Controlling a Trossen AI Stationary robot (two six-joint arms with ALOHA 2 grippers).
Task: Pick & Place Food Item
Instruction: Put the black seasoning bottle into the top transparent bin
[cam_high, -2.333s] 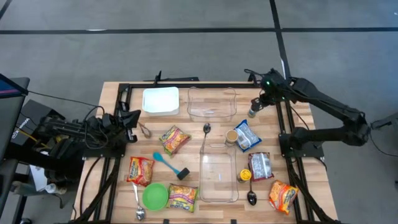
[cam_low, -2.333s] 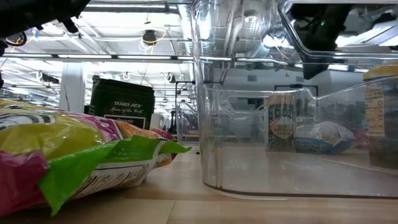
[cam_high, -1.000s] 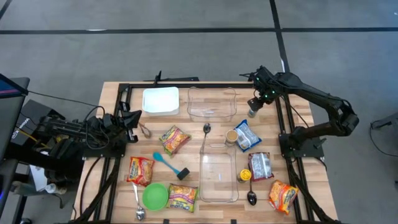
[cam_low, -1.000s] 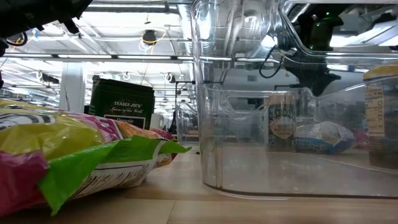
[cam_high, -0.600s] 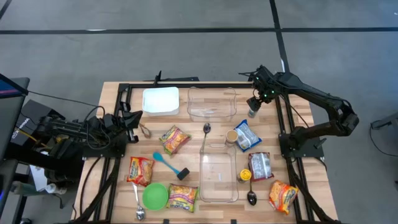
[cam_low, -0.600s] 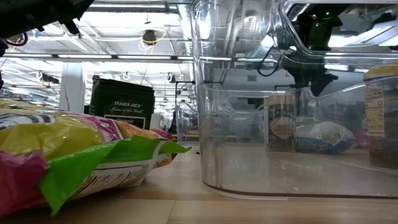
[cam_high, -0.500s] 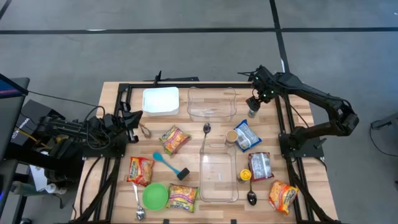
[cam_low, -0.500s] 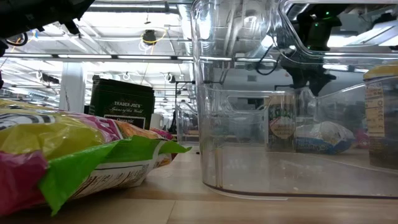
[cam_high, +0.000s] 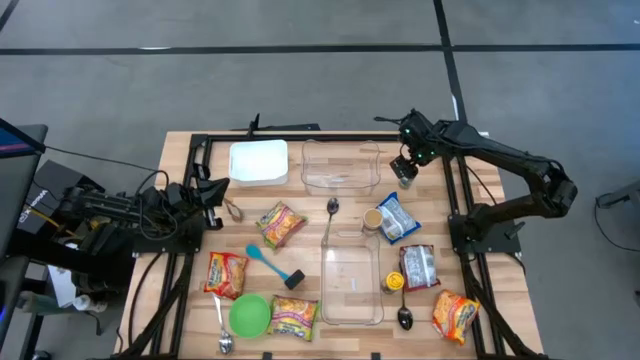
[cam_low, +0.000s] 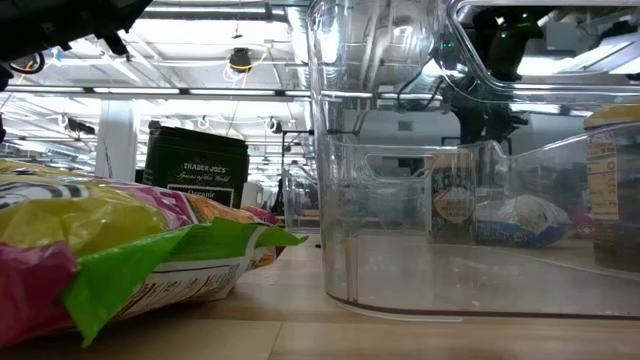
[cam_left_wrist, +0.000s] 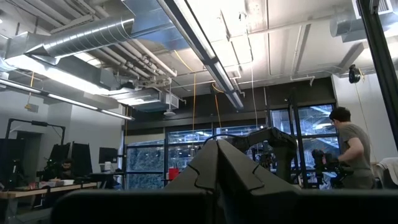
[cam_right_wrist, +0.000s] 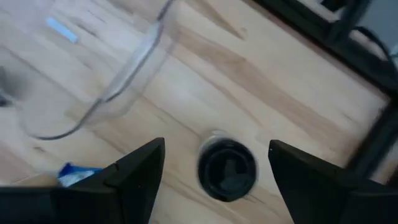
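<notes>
A small jar with a black lid (cam_right_wrist: 227, 169) stands upright on the wood near the table's far right, beside the far clear container (cam_high: 340, 165). In the low view the jar (cam_low: 453, 200) shows through a clear container. My right gripper (cam_right_wrist: 216, 149) hangs above the jar, open, one finger on each side of the lid and clear of it. In the high view my right gripper (cam_high: 404, 168) covers most of the jar (cam_high: 406, 180). My left gripper (cam_high: 215, 190) waits shut at the table's left edge.
A second clear container (cam_high: 352, 280) lies at the near middle. A blue packet (cam_high: 397, 218) and a brown-lidded jar (cam_high: 372, 219) lie just nearer than the right gripper. Noodle packets (cam_high: 279, 224), spoons, a green bowl (cam_high: 249, 314) and a white tray (cam_high: 258, 160) are scattered around.
My right gripper has moved a little toward the table's left edge and now stands right over the black-lidded jar. The jar has stayed where it was.
</notes>
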